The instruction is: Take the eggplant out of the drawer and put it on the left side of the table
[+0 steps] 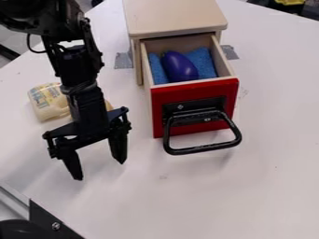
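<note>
My gripper (100, 171) hangs over the left part of the table, its two fingers spread open with nothing between them. To its upper right, a purple eggplant (179, 66) lies on a blue cloth or sponge (201, 62) inside the pulled-out drawer (194, 90). The drawer has a red front and a black handle, and it stands to the right of the gripper. The eggplant and the gripper are well apart.
A pale bottle (48, 101) lies on the left side of the white table (249, 186), partly hidden behind the arm. The wooden cabinet (174, 17) holding the drawer is taped down at the back. A black bracket (46, 221) sits at the lower-left edge.
</note>
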